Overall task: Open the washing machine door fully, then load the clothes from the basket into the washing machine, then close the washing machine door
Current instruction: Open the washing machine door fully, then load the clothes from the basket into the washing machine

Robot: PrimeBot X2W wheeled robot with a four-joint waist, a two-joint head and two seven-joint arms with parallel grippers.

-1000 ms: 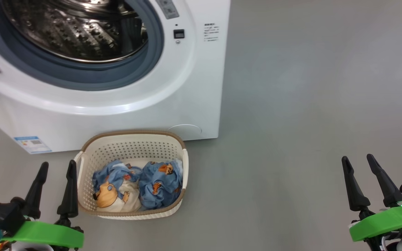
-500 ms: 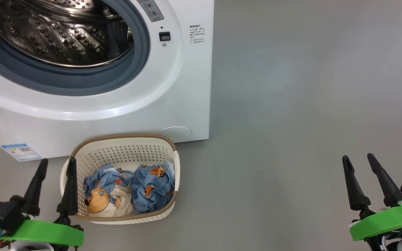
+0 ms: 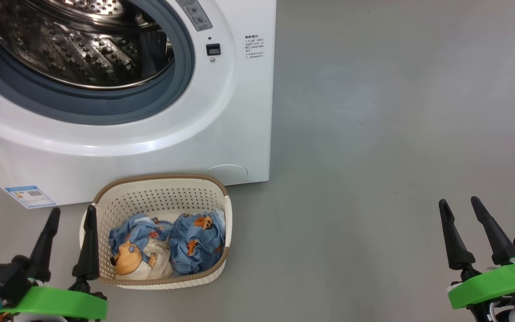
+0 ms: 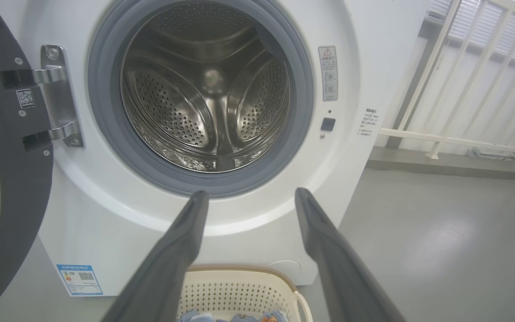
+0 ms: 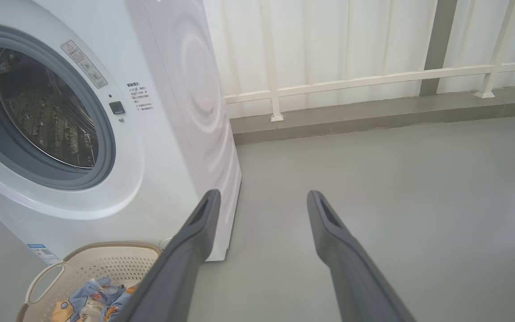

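Observation:
The white washing machine (image 3: 239, 112) stands with its steel drum (image 4: 208, 89) exposed. Its black-ringed door (image 4: 11, 179) is swung wide to the left on a metal hinge (image 4: 58, 96). On the floor in front sits the cream basket (image 3: 159, 179), holding light blue clothes (image 3: 181, 241) with orange figures. My left gripper (image 3: 73, 209) is open and empty, its right finger over the basket's left rim. My right gripper (image 3: 458, 201) is open and empty, far right of the basket over bare floor. The left wrist view looks between the left gripper's (image 4: 251, 193) fingers into the drum.
Grey floor (image 3: 396, 134) spreads to the right of the machine. A white railing (image 5: 351, 80) and a low kerb run behind it. A blue label (image 3: 29, 196) sits low on the machine's front.
The head camera has shifted, so machine and basket sit slightly further left in the picture. Both grippers stay open where they were.

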